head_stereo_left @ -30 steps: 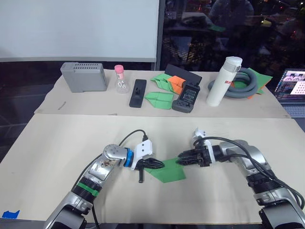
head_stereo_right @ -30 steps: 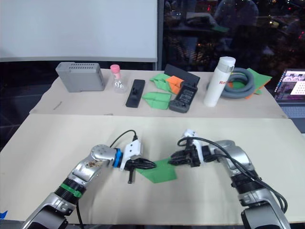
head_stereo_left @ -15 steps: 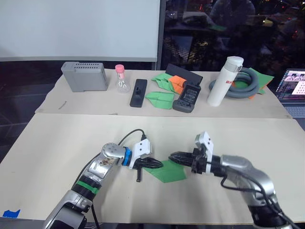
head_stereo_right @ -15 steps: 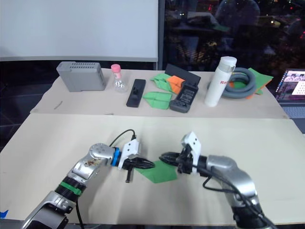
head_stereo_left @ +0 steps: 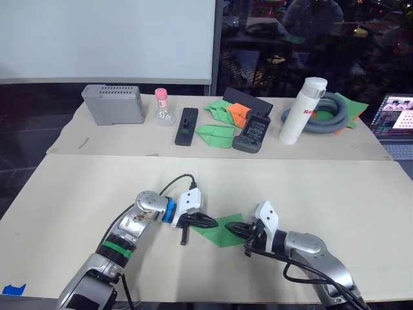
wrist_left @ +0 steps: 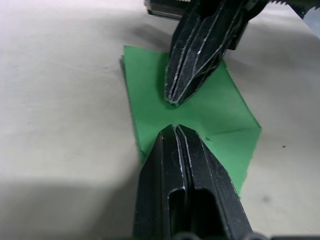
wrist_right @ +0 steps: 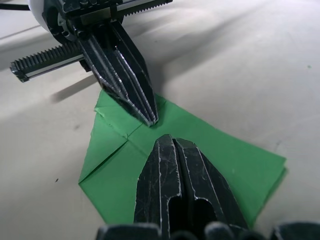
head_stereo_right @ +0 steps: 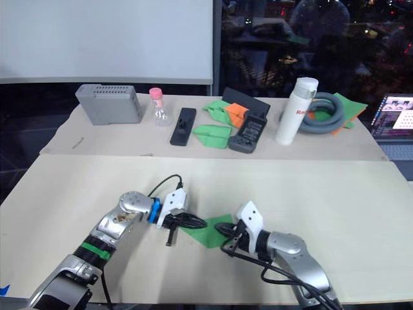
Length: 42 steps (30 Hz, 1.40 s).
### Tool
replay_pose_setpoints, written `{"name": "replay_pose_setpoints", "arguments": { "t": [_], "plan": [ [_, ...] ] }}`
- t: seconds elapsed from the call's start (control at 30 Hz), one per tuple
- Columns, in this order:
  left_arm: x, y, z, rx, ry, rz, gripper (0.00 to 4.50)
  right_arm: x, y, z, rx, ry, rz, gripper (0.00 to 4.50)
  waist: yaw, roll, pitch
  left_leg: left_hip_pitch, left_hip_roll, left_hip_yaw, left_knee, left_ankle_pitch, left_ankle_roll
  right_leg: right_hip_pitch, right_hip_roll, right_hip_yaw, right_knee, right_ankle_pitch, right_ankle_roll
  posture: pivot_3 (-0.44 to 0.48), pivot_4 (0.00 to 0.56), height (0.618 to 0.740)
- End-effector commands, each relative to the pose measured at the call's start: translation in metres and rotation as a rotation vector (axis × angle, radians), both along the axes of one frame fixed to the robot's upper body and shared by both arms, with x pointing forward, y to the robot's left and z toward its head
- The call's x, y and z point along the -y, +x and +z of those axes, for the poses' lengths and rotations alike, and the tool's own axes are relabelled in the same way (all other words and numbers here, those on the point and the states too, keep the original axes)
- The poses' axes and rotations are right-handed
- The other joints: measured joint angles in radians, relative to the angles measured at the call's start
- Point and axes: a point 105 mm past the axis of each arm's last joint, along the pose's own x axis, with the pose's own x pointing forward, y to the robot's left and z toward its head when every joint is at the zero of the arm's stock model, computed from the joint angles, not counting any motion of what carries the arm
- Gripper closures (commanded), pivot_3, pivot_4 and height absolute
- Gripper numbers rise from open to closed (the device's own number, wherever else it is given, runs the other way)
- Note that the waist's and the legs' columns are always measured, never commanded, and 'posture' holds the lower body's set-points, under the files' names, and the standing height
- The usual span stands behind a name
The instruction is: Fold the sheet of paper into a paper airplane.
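The sheet of paper (head_stereo_left: 224,232), bright green and partly folded with a creased corner flap, lies flat on the near table (head_stereo_left: 97,187). From its left, my left gripper (head_stereo_left: 213,223) is shut with its tips resting on the paper. My right gripper (head_stereo_left: 231,227) comes in from the right, also shut, tips down on the paper. The two sets of tips point at each other a short gap apart. In the left wrist view my left gripper (wrist_left: 175,128) faces my right gripper (wrist_left: 174,100) over the paper (wrist_left: 225,107).
On the far table stand a grey box (head_stereo_left: 113,103), a pink-capped bottle (head_stereo_left: 165,110), a black remote (head_stereo_left: 186,125), folded green and orange papers (head_stereo_left: 222,115), a black handset (head_stereo_left: 253,131), a white flask (head_stereo_left: 297,110), a grey hose (head_stereo_left: 330,113) and a laptop (head_stereo_left: 395,116).
My right gripper has shut, and its arm has swung down toward the table's near edge, its tips now lying on the paper. The left gripper has stayed put.
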Motion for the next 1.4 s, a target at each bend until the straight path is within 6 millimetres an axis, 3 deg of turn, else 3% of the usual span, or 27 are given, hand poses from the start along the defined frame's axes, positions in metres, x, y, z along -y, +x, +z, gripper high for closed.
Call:
{"name": "replay_pose_setpoints", "arguments": {
  "t": [0.03, 0.23, 0.4, 0.53, 0.6, 0.83, 1.07, 1.17, 1.4],
  "plan": [
    [-0.005, -0.006, -0.017, -0.033, 0.074, -0.007, 4.5, 0.017, 0.002, -0.012, 0.003, -0.079, -0.028, 4.47, 0.002, 0.0, 0.0, 0.001, 0.0, 0.0, 0.0, 0.0, 0.0, 0.001, 0.0, 0.0, 0.0, 0.0, 0.0, 0.0, 0.15, 0.74],
    [-0.008, -0.01, -0.022, -0.031, 0.092, -0.017, 4.5, 0.06, 0.012, -0.006, 0.06, -0.128, -0.121, 4.47, 0.007, 0.0, -0.001, 0.002, 0.0, 0.0, 0.0, 0.0, 0.001, 0.003, 0.0, 0.0, -0.001, 0.0, 0.0, 0.0, 0.15, 0.74],
    [-0.007, -0.007, -0.023, -0.027, 0.089, -0.011, 4.5, 0.074, 0.017, 0.002, 0.131, -0.119, -0.13, 4.47, 0.007, 0.0, -0.001, 0.003, 0.0, 0.0, 0.0, 0.0, 0.0, 0.003, 0.0, 0.0, -0.001, 0.0, 0.0, 0.0, 0.15, 0.74],
    [-0.007, -0.006, -0.022, -0.026, 0.084, -0.008, 4.5, 0.054, 0.018, 0.041, 0.336, -0.03, -0.052, 4.47, 0.007, 0.0, -0.001, 0.002, 0.0, 0.0, 0.0, 0.0, 0.0, 0.003, 0.0, 0.001, -0.001, 0.0, 0.0, 0.0, 0.15, 0.74],
    [-0.008, -0.006, -0.022, -0.027, 0.084, -0.007, 4.5, 0.035, 0.009, 0.046, 0.39, -0.044, 0.039, 4.47, 0.007, 0.0, -0.001, 0.002, 0.0, 0.0, 0.0, 0.0, 0.0, 0.003, 0.0, 0.001, -0.001, 0.0, 0.0, 0.0, 0.15, 0.74],
    [-0.007, -0.008, -0.017, -0.011, 0.055, -0.03, 4.5, -0.003, -0.011, 0.014, 0.333, -0.129, 0.156, 4.47, 0.007, 0.0, -0.001, 0.002, 0.0, 0.0, 0.0, 0.0, 0.001, 0.002, 0.001, 0.001, -0.001, 0.0, 0.0, 0.0, 0.15, 0.74],
    [-0.007, -0.008, -0.014, -0.01, 0.047, -0.039, 4.5, -0.003, -0.011, -0.008, 0.254, -0.173, 0.104, 4.47, 0.007, 0.0, -0.001, 0.002, 0.0, 0.0, 0.0, 0.0, 0.0, 0.002, 0.001, 0.0, -0.001, 0.0, 0.0, 0.0, 0.15, 0.74],
    [-0.007, -0.009, -0.014, -0.011, 0.052, -0.049, 4.5, 0.014, -0.005, -0.014, 0.23, -0.184, 0.005, 4.47, 0.008, 0.0, -0.001, 0.002, 0.0, 0.0, 0.0, 0.0, 0.0, 0.002, 0.001, 0.0, -0.001, 0.0, 0.0, 0.0, 0.15, 0.74],
    [-0.006, -0.007, -0.014, -0.007, 0.051, -0.055, 4.5, 0.078, 0.0, -0.02, 0.179, -0.242, -0.165, 4.47, 0.012, 0.0, -0.001, 0.003, -0.001, 0.0, 0.002, -0.001, 0.002, 0.005, 0.0, 0.001, -0.001, 0.0, 0.0, 0.0, 0.15, 0.74]
  ]
}}
